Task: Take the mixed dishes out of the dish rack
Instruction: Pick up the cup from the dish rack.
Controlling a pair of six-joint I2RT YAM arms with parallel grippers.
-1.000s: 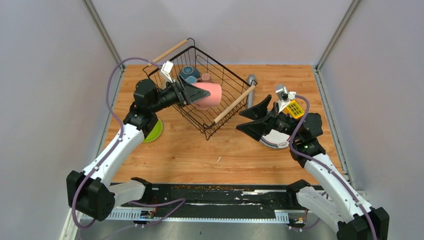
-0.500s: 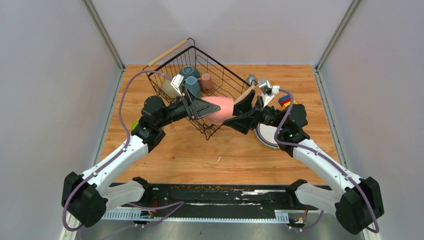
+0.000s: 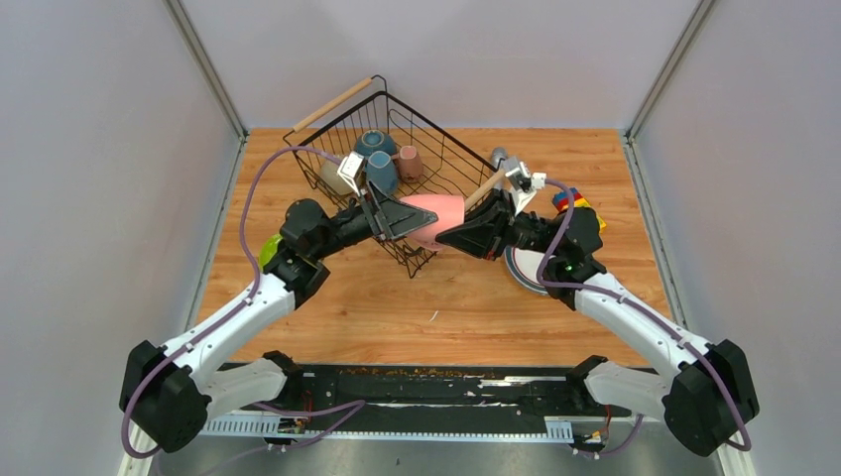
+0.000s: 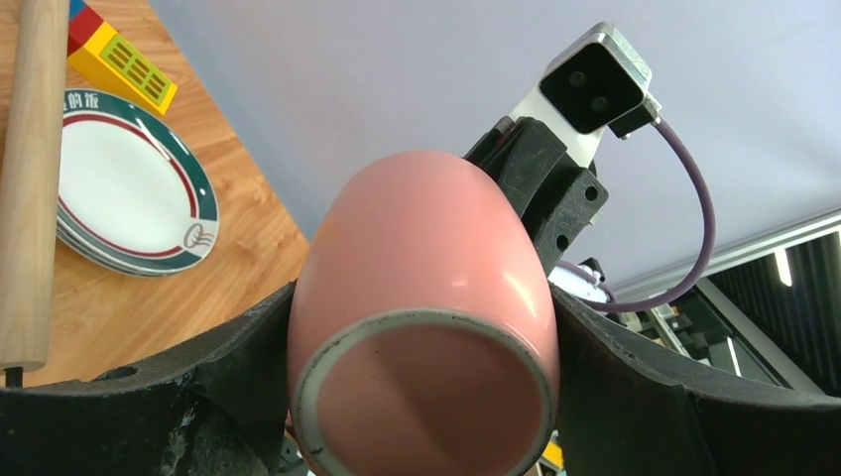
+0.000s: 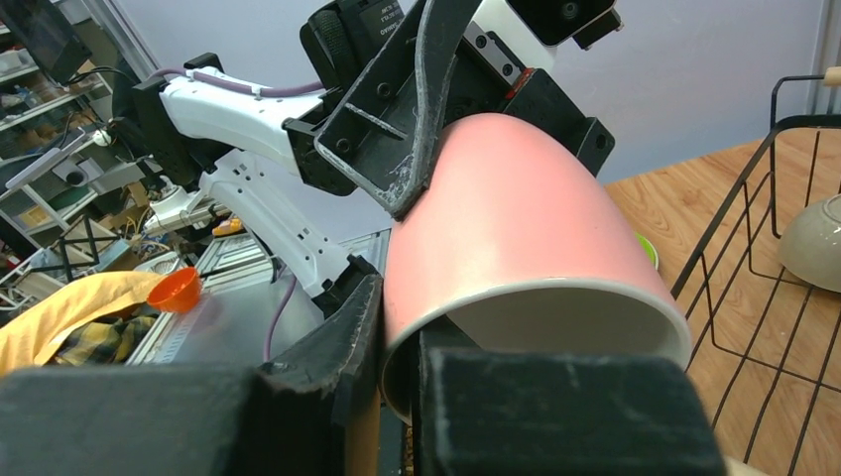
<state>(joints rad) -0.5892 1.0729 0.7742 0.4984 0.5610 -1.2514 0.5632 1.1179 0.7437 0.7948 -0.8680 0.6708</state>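
The table (image 3: 397, 307) carries the dish rack (image 3: 451, 159) at the back, and inside it I see blue-grey mugs (image 3: 382, 171), a beige bowl (image 3: 332, 178) and a small pink cup (image 3: 409, 159). A stack of plates (image 3: 524, 273) lies to its right. The big pink mug (image 3: 438, 212) hangs in the air over the rack's near corner: my left gripper (image 3: 409, 218) clamps its base end, my right gripper (image 3: 451, 234) pinches its rim, one finger inside, one outside
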